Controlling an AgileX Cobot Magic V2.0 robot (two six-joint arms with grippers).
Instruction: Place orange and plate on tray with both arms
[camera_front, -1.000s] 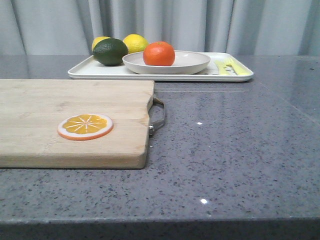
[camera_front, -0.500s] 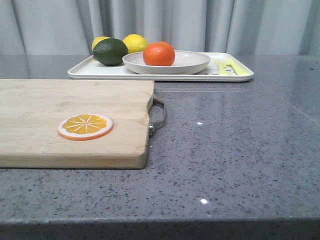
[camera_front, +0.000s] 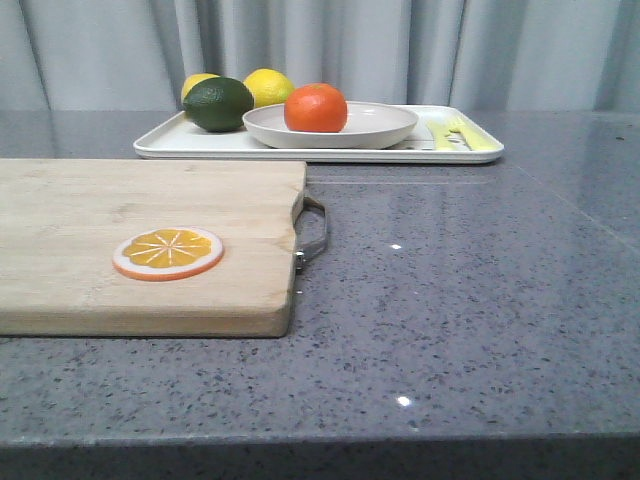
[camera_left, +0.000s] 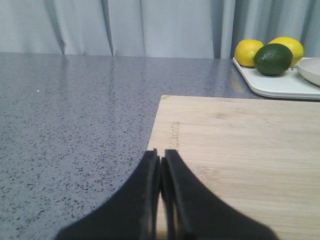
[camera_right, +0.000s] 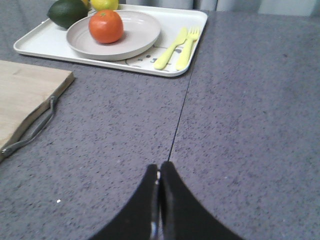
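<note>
Hovering with jaws pressed together and empty, the left gripper (camera_left: 161, 200) sat above the near corner of one pale, smooth-grained wooden cutting board (camera_left: 240, 150); beyond that board lay the tray's corner. The right gripper (camera_right: 159, 200), likewise clenched on nothing, hung over speckled grey stone table (camera_right: 240, 140), nothing between it and the tray (camera_right: 195, 22) well ahead. On that flat white rounded-corner tray rested one glossy round plate (camera_right: 140, 35) holding one orange (camera_right: 106, 26). Beside the plate: one dark green fruit (camera_front: 218, 104), two lemons (camera_front: 268, 86), one yellow-green knife and fork (camera_right: 177, 47). One orange slice disc (camera_front: 167, 253) lay on the board.
</note>
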